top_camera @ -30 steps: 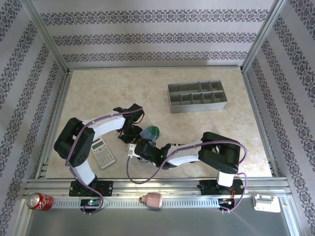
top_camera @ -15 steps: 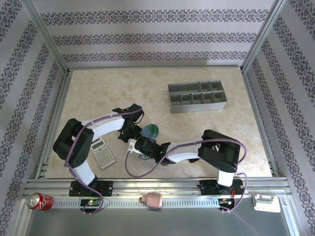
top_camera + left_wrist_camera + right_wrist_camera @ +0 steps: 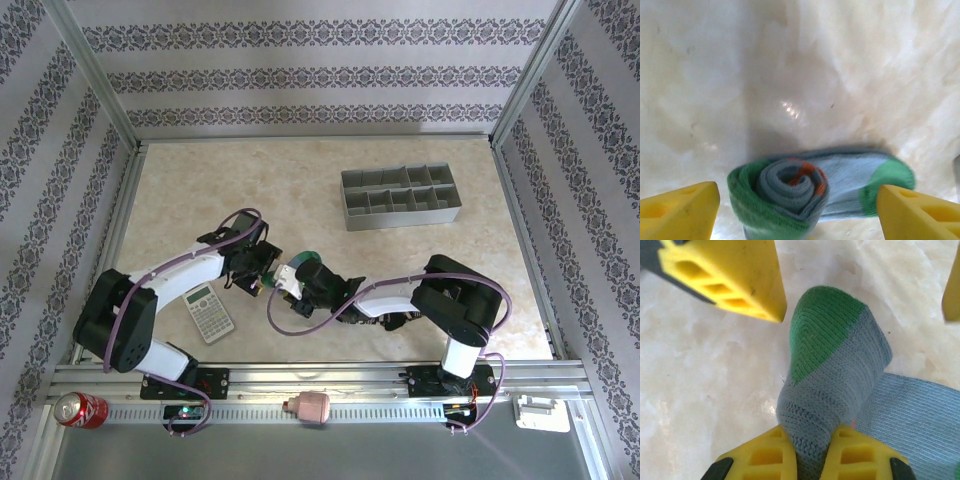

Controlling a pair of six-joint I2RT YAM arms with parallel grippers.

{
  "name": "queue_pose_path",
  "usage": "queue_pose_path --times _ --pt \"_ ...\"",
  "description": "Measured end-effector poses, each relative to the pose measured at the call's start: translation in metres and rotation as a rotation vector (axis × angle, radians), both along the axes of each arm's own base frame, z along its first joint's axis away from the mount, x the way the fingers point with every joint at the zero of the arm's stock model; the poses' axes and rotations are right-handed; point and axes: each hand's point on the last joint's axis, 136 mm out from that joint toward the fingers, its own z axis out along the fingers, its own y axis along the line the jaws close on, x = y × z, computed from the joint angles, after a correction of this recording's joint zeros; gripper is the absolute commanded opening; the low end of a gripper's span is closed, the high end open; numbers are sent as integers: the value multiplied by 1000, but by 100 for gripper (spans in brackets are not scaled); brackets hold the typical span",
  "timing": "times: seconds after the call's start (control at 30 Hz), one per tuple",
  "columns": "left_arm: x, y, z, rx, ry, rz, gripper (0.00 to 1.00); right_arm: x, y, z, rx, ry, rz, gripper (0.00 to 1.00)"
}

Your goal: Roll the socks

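Grip confirmed on the right: the blue-grey sock (image 3: 835, 365) was seen clamped between the yellow fingers (image 3: 765, 457) of the right gripper (image 3: 814, 460), jaws drawn in tight on the fabric at 6 o'clock of the right wrist view, green toe pointed up toward 12. The left gripper (image 3: 797, 202) was spread wide, its two fingers set at 8 and 4 o'clock of its own view with the roll between them; whether either pad touched it could not be told. There the sock was shown as a coil lying on the marbled table (image 3: 790, 60): green outside, blue-grey and a flash of orange wound at the centre, a flat tail with a green patch trailed off toward 3 o'clock. From above, the roll was found near the middle of the table, between the two grippers, with the grey calculator (image 3: 210, 312) near it at about 8 o'clock and the grey compartment tray (image 3: 400, 215) well apart at 1 o'clock.
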Motion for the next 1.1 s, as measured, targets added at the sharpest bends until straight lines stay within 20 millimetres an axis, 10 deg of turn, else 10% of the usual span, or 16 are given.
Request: queue_pose_path --times 0.77,1.1 --pt "-5 -18 16 -94 -159 -159 62 14 -21 1 273 385 -38 0" --pt "-8 -33 -13 -77 -113 -233 64 21 -35 -2 367 562 -35 0"
